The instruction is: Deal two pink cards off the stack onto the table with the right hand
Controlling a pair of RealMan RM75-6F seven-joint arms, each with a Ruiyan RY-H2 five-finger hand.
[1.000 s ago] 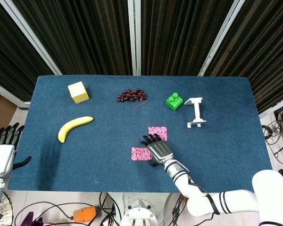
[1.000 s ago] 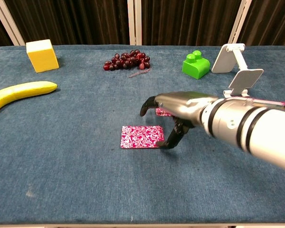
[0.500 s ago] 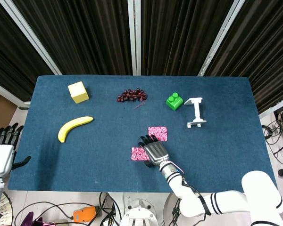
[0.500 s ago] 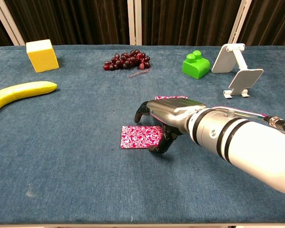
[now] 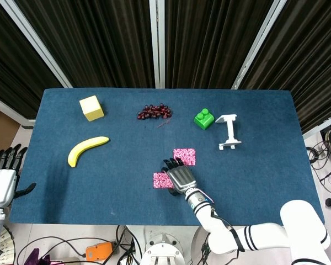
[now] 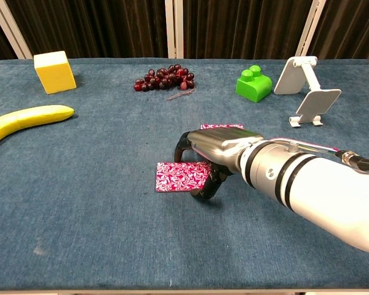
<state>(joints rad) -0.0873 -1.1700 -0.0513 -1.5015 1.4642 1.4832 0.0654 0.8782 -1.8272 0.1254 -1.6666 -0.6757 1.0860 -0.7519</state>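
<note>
1. The right hand [image 5: 180, 176] reaches in from the near edge of the blue desk [image 5: 265, 176], palm down, over the right end of a pink card [image 6: 179, 176] lying flat.
2. Its fingers [image 6: 183, 142] curl down over that card and the thumb rests at the card's right edge; whether it grips the card cannot be told.
3. A second pink card [image 5: 185, 155] lies flat just beyond the hand.
4. The left hand [image 5: 4, 171] hangs off the desk's left edge, fingers apart, holding nothing.
5. A banana [image 5: 86, 149], yellow cube [image 5: 91, 107], grapes [image 5: 153, 112], green block [image 5: 204, 118] and white stand [image 5: 228, 132] sit farther back.
</note>
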